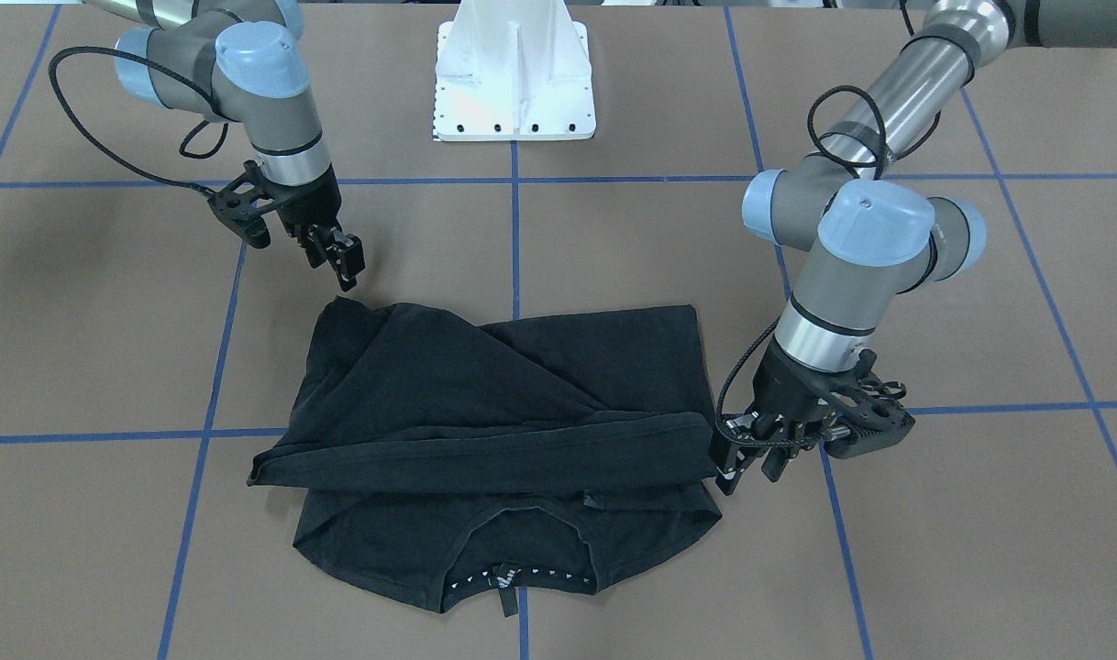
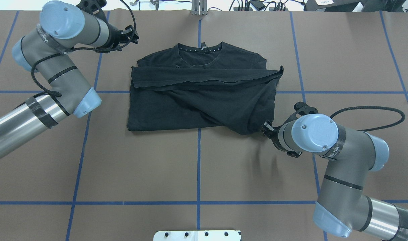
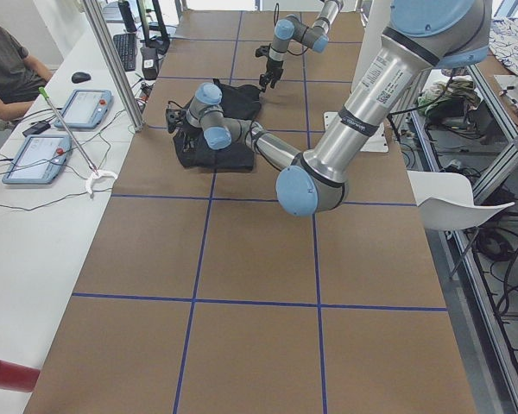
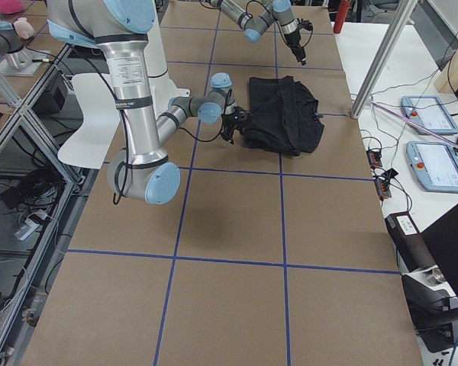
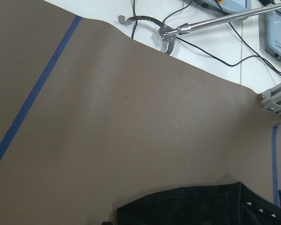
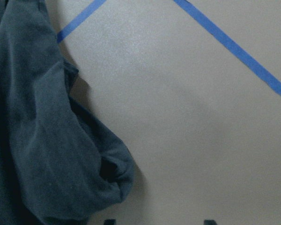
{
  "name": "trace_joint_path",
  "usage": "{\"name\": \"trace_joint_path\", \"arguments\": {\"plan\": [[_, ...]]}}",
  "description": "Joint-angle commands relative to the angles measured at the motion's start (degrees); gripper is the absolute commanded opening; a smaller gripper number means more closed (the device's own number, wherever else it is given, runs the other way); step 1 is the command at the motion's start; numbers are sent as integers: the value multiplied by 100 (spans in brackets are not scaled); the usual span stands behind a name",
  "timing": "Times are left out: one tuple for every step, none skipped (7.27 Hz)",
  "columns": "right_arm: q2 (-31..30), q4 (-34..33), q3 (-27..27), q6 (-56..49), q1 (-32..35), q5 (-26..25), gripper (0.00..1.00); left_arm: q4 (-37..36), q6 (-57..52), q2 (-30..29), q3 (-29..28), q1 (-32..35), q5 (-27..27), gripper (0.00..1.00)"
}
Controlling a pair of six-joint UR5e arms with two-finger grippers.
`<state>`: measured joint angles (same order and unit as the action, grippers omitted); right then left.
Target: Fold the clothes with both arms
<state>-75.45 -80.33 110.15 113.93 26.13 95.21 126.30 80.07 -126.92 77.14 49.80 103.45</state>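
Observation:
The black T-shirt (image 1: 485,394) lies on the brown table, its lower part folded slantwise up toward the collar (image 1: 513,573). The logo print is hidden. The shirt also shows in the overhead view (image 2: 197,100). My left gripper (image 1: 747,472) hovers open and empty just beside the end of the folded hem; in the overhead view it (image 2: 129,33) sits off the shirt's far left corner. My right gripper (image 1: 343,261) is open and empty just above the shirt's near corner (image 2: 254,129). The right wrist view shows that bunched corner (image 6: 61,154) beside bare table.
The white base stand (image 1: 513,82) is at the robot's edge of the table. Blue tape lines (image 2: 199,167) cross the brown surface. Beyond the far edge are a metal hook tool (image 5: 168,33), control tablets (image 4: 435,164), a frame post (image 4: 382,65) and a seated operator (image 3: 9,60).

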Motion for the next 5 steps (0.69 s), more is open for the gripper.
{"name": "trace_joint_path", "arguments": {"plan": [[65,0,-38,-177,-38,7,70,0,0,18,-6,-6,0,69],[65,0,-38,-187,-47,-11,70,0,0,70,3,-14,-9,69],[65,-9,-29,-361,-38,-28,69,0,0,88,3,-14,-9,69],[65,-9,-38,-632,31,-63,69,9,0,88,3,-6,-18,69],[65,-9,-38,-713,32,-116,69,0,9,80,3,-14,-87,70]]}}
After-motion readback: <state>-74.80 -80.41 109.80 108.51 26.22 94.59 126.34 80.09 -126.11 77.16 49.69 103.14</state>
